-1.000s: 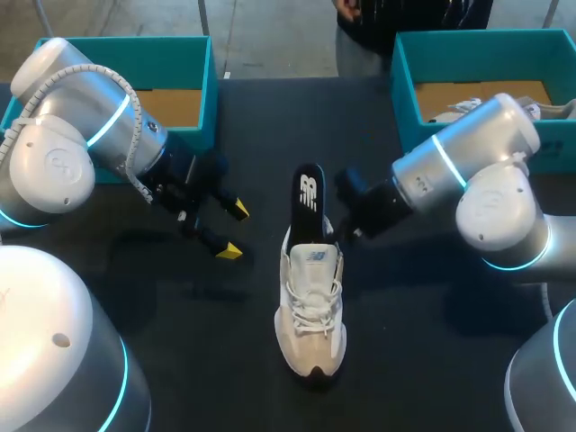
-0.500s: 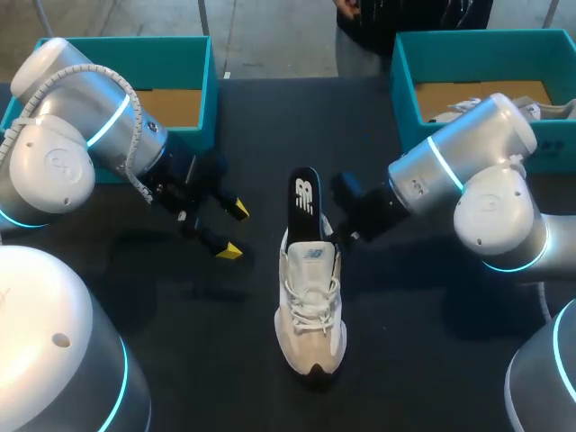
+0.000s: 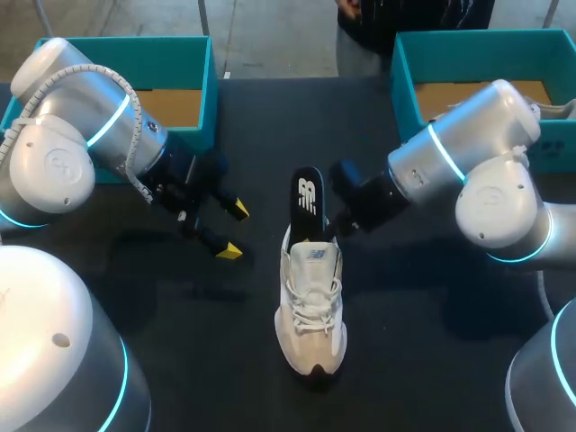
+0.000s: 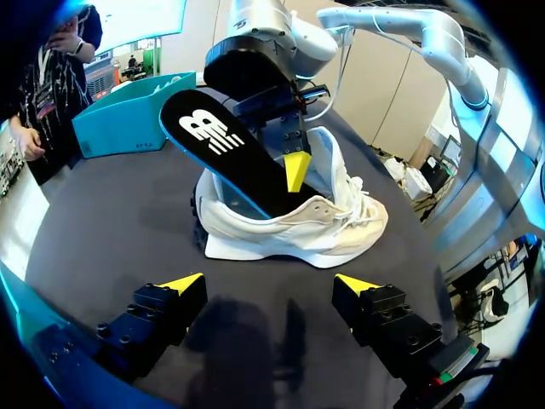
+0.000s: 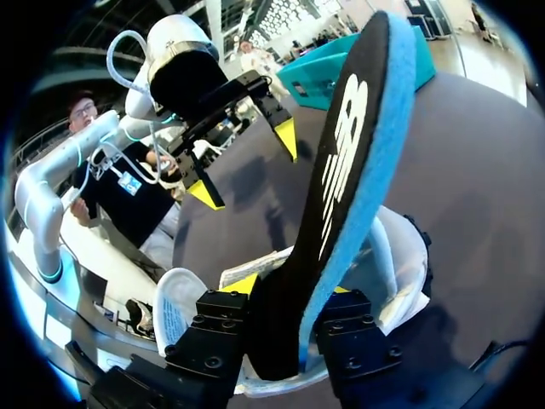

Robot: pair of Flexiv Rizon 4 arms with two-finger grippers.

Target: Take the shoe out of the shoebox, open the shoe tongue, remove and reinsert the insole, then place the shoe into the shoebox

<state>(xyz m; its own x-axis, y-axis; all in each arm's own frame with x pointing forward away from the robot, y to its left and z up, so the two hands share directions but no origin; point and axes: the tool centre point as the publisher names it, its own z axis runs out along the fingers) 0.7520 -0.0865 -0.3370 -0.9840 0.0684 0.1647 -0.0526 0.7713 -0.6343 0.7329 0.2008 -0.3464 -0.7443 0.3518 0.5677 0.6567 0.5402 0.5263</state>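
The shoe (image 3: 310,310) is off-white with white laces and a dark toe sole. The insole (image 3: 309,202) is black on top with a white logo and has a bright blue edge. The left shoebox (image 3: 193,67) and right shoebox (image 3: 405,81), at the table's far corners, are teal outside and cardboard brown inside. The table (image 3: 423,360) is black. The left end effector (image 3: 234,229) and right end effector (image 5: 291,287) are black with yellow tips. The left arm (image 3: 81,135) and right arm (image 3: 468,153) are white and silver with cyan rings.
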